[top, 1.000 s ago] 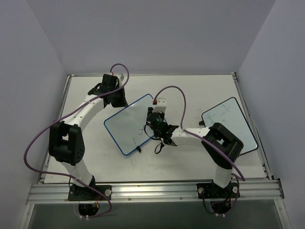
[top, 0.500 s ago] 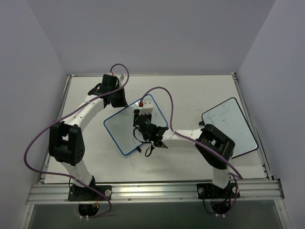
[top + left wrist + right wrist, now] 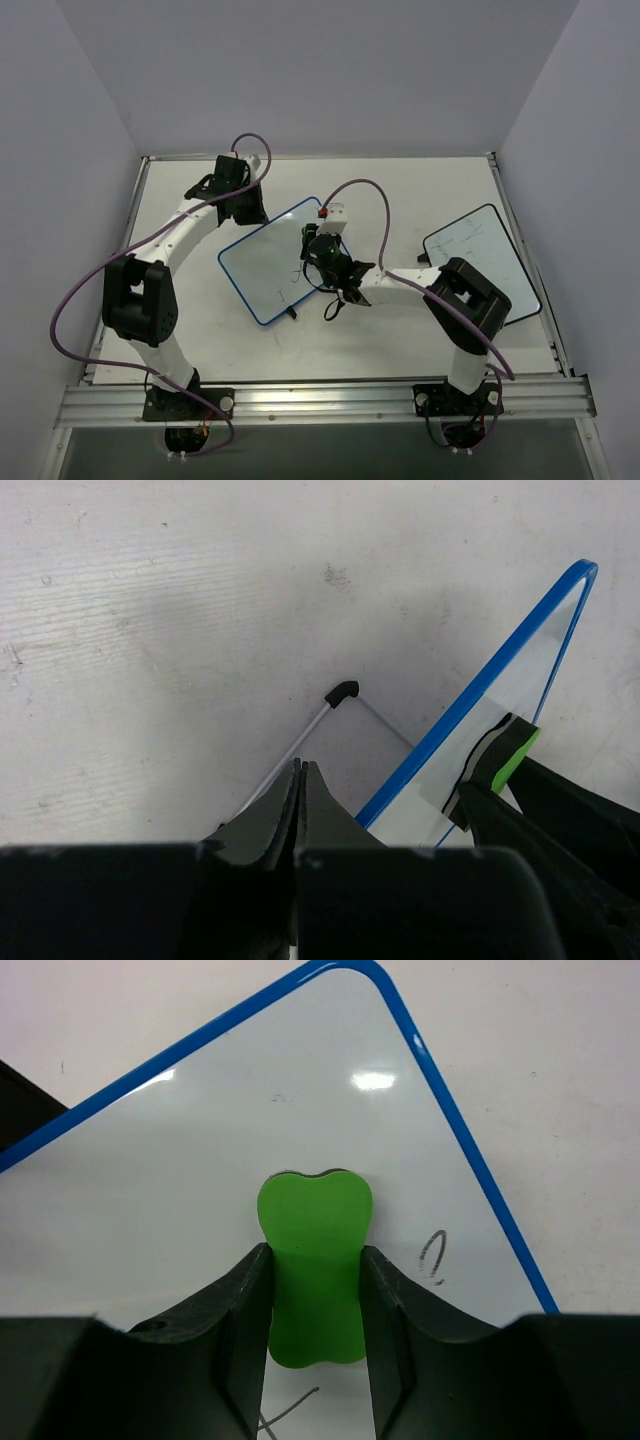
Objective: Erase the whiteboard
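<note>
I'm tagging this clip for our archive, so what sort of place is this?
Probably a robot lab test cell: a left arm and a right arm bolted to the edge of a white table, plain walls close around it.

The left gripper (image 3: 301, 770) has its jaws pressed together, just left of the whiteboard (image 3: 478, 692). At the whiteboard's front edge, its black foot (image 3: 342, 692) rests on the table (image 3: 150, 610). A green eraser (image 3: 508, 760) is held in the right gripper's jaws, over the whiteboard.
</note>
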